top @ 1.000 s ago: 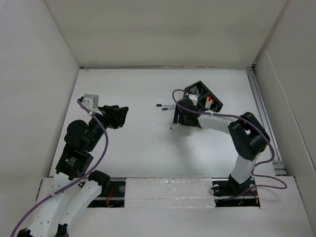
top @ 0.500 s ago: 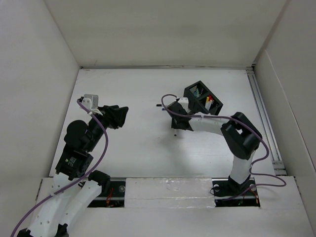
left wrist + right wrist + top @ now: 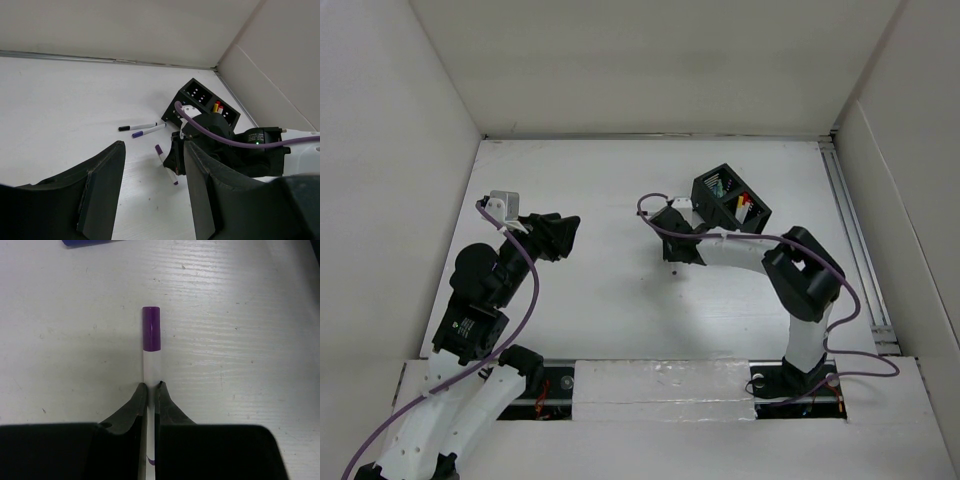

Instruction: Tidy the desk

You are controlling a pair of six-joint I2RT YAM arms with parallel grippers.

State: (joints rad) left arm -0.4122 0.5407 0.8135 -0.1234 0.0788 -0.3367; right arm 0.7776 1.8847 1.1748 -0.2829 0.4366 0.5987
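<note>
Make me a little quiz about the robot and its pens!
1. True or false: the right gripper is shut on a purple-capped marker.
2. How many other pens lie on the desk beside the black organizer? A one, B two, C four.
3. Fill the gap: the left gripper is ____ and holds nothing.
Key: 1 true; 2 B; 3 open.

the desk (image 3: 600,180) is a flat matte white top (faintly scuffed), edged w/ white walls (image 3: 650,60).
</note>
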